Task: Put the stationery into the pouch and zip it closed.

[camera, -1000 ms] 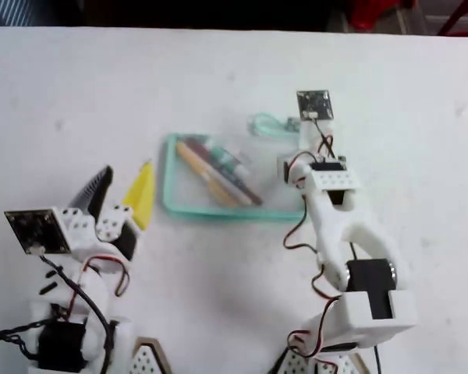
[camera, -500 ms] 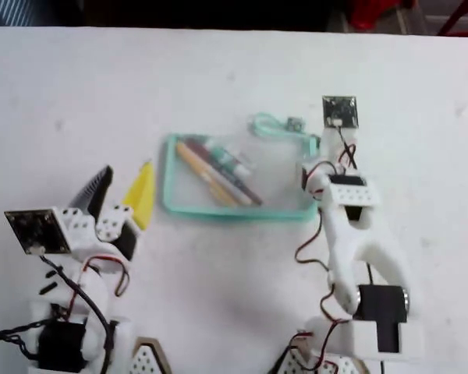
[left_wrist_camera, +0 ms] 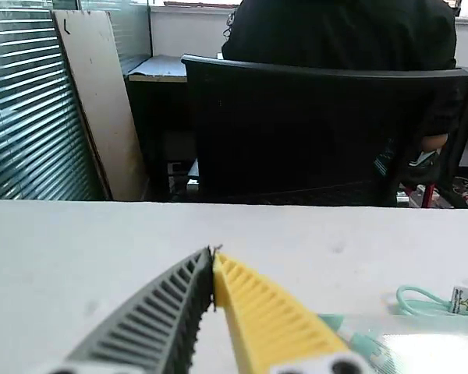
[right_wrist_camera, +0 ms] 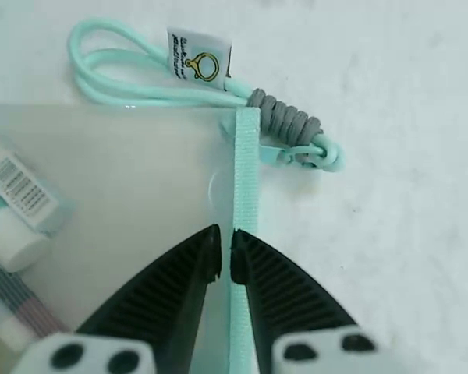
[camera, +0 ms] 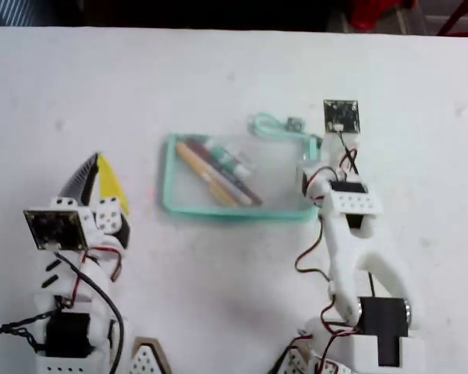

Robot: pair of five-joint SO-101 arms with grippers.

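The pouch (camera: 234, 213) lies flat in the middle of the table (camera: 218, 78), clear with a mint border. The pens (camera: 218, 175) and a small tube are already inside it, towards its left end. So the filling looks done, and the step in hand is the zip.

The zip pull (right_wrist_camera: 300, 148) sits at the pouch's far right corner, with its cord (right_wrist_camera: 125, 86) and tag (right_wrist_camera: 200, 53) trailing onto the table just beyond. That suggests the zip is at the end of its run, though I cannot tell whether it is fully closed.

The right gripper (right_wrist_camera: 225, 253) is at the right end of the pouch. Its fingers are drawn almost together, just a sliver apart, at the mint edge band. I cannot tell whether they pinch the band.

The left gripper (left_wrist_camera: 213, 263) hangs well apart, left of the pouch, with its fingers pressed together on nothing.

The next move calls for checking the closure, then lifting the right arm off without dragging the pouch.

The right wrist view gives the pull, the band and the fingertips up close. From above, that corner shows just left of the arm, and the whole pouch and both arms can be placed.
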